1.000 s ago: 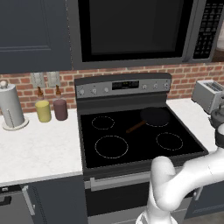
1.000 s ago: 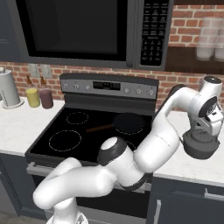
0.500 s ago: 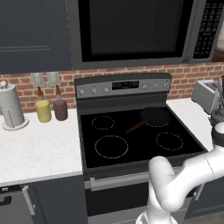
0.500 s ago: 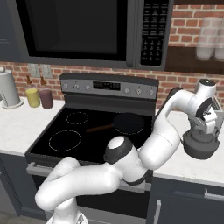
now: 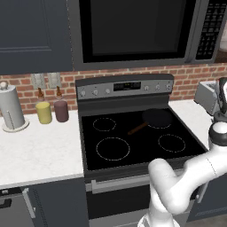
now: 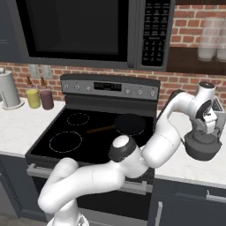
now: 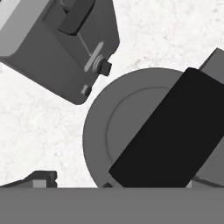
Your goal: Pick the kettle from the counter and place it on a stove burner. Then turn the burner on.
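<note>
kettle (image 6: 202, 145) on worktop (image 6: 185, 164) | rigid metal, likely hefty, smooth (take the arched handle) | tool (image 6: 207, 128) above it, jaw state unclear

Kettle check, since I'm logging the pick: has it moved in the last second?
No clear move: the kettle sits on the counter right of the cooktop, as before.

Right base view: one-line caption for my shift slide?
Tool down over the kettle on the counter, right of the cooktop.

kettle (image 6: 203, 145): dark grey | counter (image 6: 194, 165): white, faintly speckled | frying pan (image 6: 129, 124): black, handle seemingly brown
</note>
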